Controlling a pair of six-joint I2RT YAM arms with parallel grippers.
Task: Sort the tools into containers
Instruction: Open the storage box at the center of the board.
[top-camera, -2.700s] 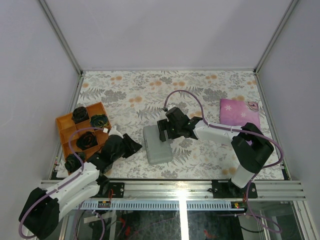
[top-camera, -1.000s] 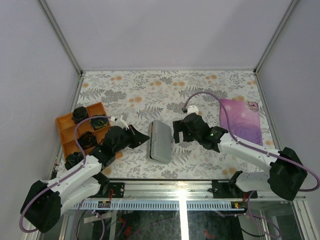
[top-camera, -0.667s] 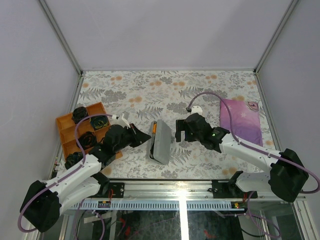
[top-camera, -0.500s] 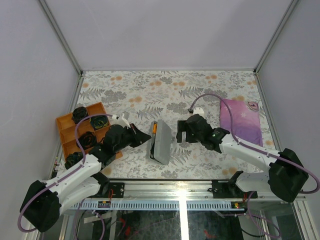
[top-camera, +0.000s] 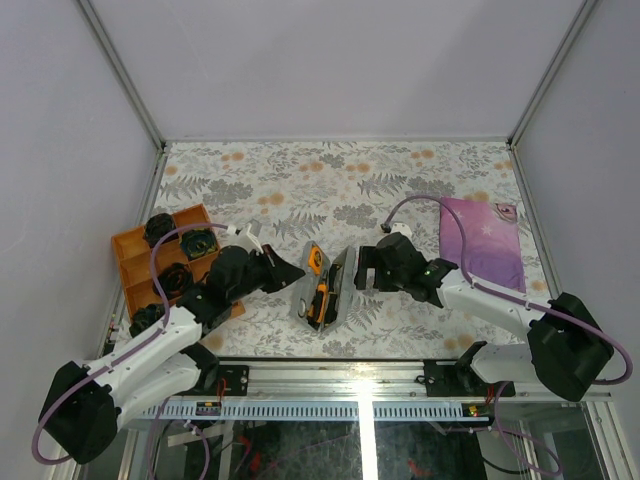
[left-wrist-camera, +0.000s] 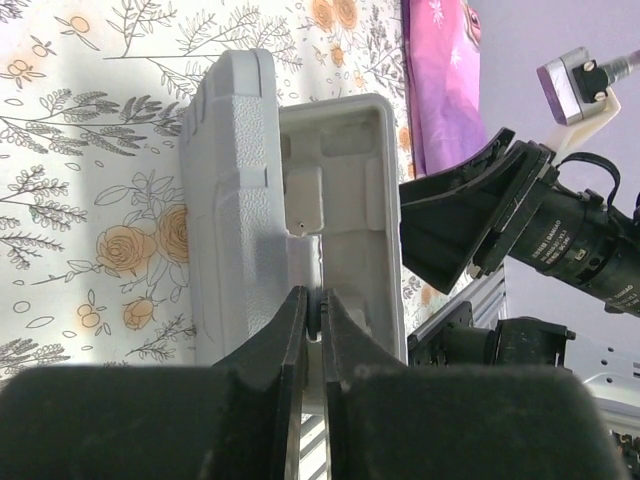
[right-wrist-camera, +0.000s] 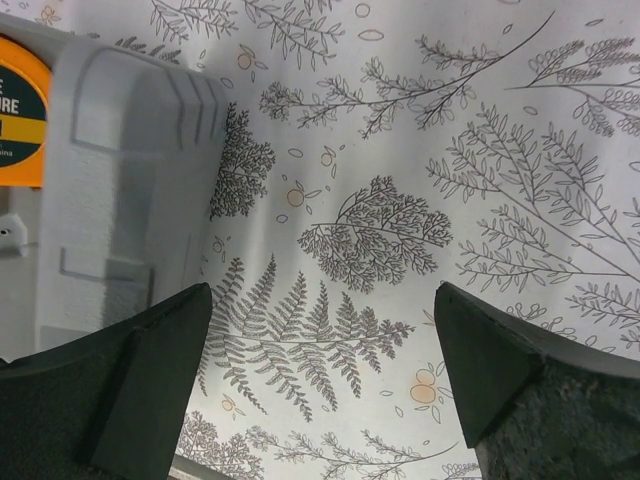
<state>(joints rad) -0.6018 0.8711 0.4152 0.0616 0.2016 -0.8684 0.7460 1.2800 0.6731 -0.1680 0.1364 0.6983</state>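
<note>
Top external view: the grey tool case (top-camera: 341, 284) stands half-open on the floral table (top-camera: 420, 180), with an orange tape measure (top-camera: 316, 262) showing inside. The left gripper (left-wrist-camera: 311, 305) has its jaws closed on the case's rim. The right gripper (right-wrist-camera: 320, 300) hangs just right of the case, jaws spread wide.

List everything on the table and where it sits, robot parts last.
tool case: one, grey, table centre, partly open
tape measure: one, orange, inside the case
handled tool: one, orange and black, inside the case, nearer the arms than the tape measure
tray: one, orange, left side
round items: four, black, in the tray
cloth: one, purple, right side
table cover: one, pale floral, under everything
left gripper: black, shut on the case's edge
right gripper: black, open, beside the case
</note>
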